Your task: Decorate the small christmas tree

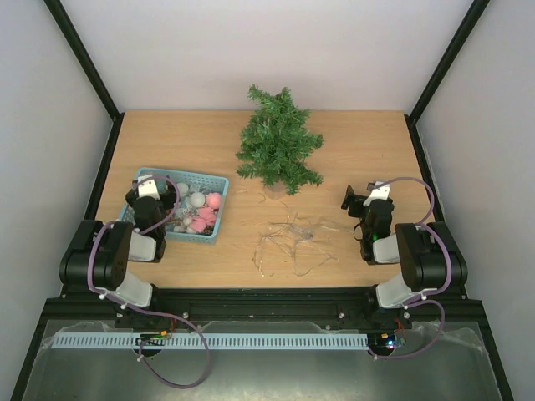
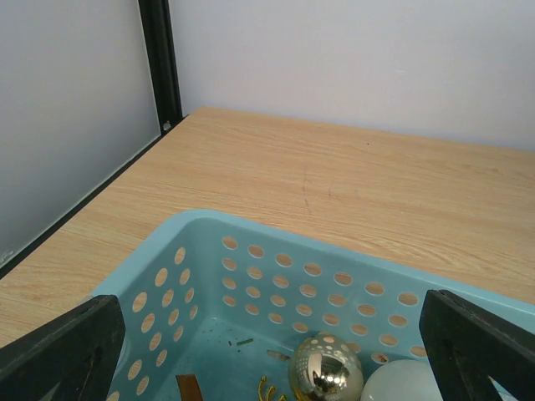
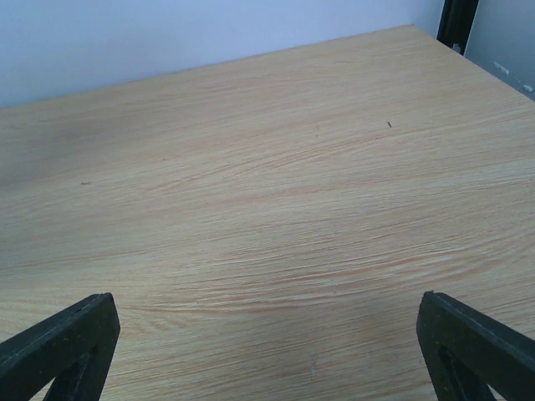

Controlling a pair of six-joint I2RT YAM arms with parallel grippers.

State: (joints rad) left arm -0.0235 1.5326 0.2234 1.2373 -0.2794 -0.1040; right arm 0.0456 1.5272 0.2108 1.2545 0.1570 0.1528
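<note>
The small christmas tree (image 1: 277, 142), dark green and bristly, stands at the back middle of the table. A teal basket (image 1: 216, 205) at the left holds gold, white and pink baubles (image 1: 203, 214). My left gripper (image 1: 149, 190) hangs open over the basket's left part; the left wrist view shows the basket wall (image 2: 276, 267), a shiny gold bauble (image 2: 326, 368) and a white one (image 2: 410, 384) between my fingers (image 2: 67, 351). My right gripper (image 1: 361, 199) is open and empty over bare wood at the right. A thin wire light string (image 1: 292, 242) lies tangled in front of the tree.
Black frame posts and white walls close in the table (image 1: 167, 142) on three sides. The wooden top (image 3: 267, 209) fills the right wrist view. A black rail runs along the near edge by the arm bases.
</note>
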